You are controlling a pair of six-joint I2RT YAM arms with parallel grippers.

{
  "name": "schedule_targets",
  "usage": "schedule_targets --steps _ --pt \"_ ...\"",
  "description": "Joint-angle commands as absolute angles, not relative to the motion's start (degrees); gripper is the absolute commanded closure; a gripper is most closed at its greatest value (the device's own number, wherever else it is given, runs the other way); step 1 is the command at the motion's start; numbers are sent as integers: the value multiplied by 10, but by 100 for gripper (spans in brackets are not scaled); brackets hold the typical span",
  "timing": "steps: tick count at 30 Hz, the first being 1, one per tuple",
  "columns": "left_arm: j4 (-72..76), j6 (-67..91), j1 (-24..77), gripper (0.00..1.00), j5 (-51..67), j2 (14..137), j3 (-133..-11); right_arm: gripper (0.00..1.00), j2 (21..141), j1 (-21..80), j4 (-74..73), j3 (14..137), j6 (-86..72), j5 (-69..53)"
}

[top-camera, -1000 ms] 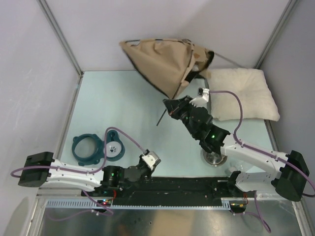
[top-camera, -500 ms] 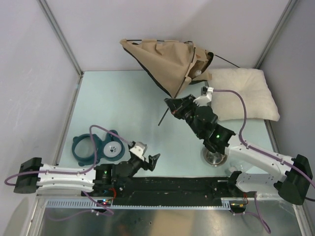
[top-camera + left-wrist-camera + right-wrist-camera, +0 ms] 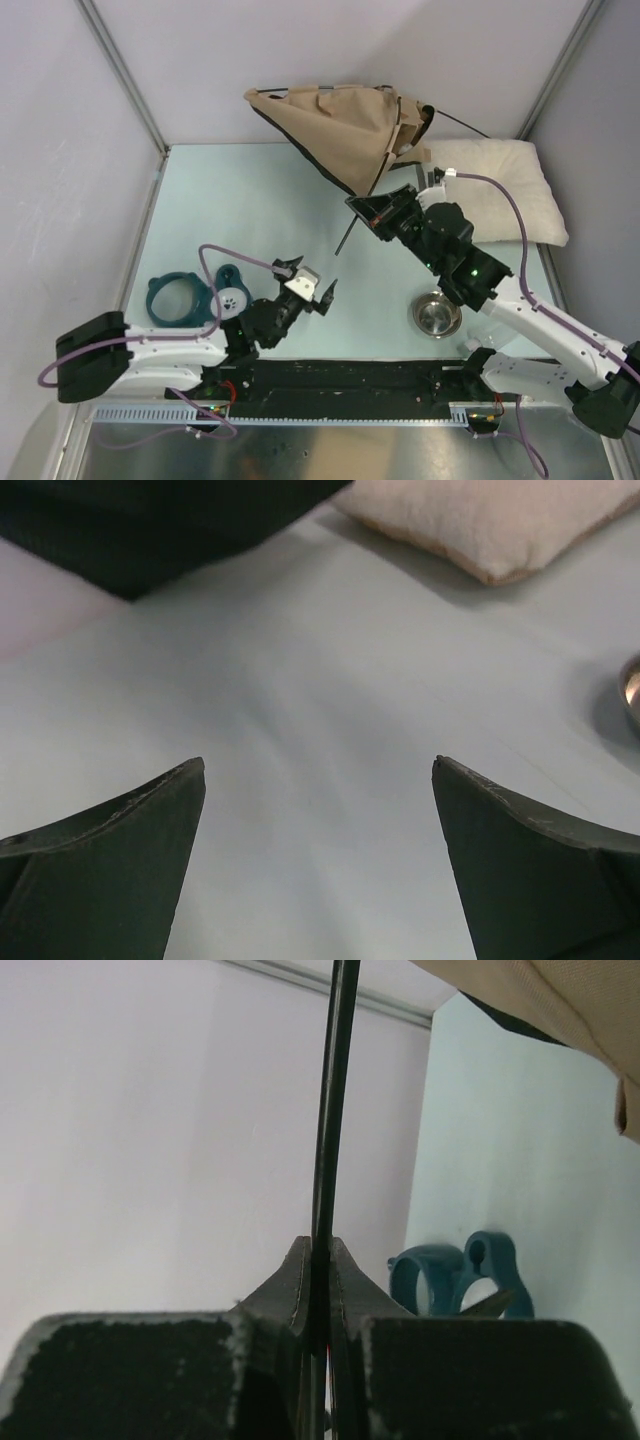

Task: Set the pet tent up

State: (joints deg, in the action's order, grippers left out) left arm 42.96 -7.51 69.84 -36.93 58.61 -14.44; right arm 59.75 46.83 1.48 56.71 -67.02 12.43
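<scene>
The pet tent, tan fabric with black edging, slumps against the back wall, its tan cloth at the top right of the right wrist view. A thin black pole slants out of it toward the table. My right gripper is shut on that pole, which runs straight up between the pressed fingertips of the right gripper. My left gripper hovers over the near middle of the table, open wide. Nothing sits between the fingers of the left gripper.
A cream pillow lies at the back right and shows as the pillow in the left wrist view. A metal bowl sits under the right arm. A teal bowl stand is at the near left, also the stand.
My left gripper has opened from shut and its arm has swung forward off the near edge. My right arm has shifted right and back with the pole, uncovering the metal bowl.
</scene>
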Motion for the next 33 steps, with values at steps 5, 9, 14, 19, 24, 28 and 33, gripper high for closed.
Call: schedule_targets --steps 5,9,14,19,24,28,33 --pt "754 -202 612 0 -212 744 -250 100 584 442 -40 617 -778 79" --pt "772 -224 591 0 -163 807 -322 100 582 436 -39 622 -804 65" --pt "802 -218 563 0 -114 878 -388 100 583 432 -37 634 -815 53" --pt "833 -213 548 1 -86 939 -428 100 588 422 -33 639 -822 36" --pt "873 -211 546 4 -85 964 -425 100 587 413 -28 640 -830 29" --pt "880 -216 546 7 -99 979 -435 100 586 408 -28 640 -832 19" --pt "883 -223 546 23 -130 994 -461 100 582 407 -36 640 -832 18"
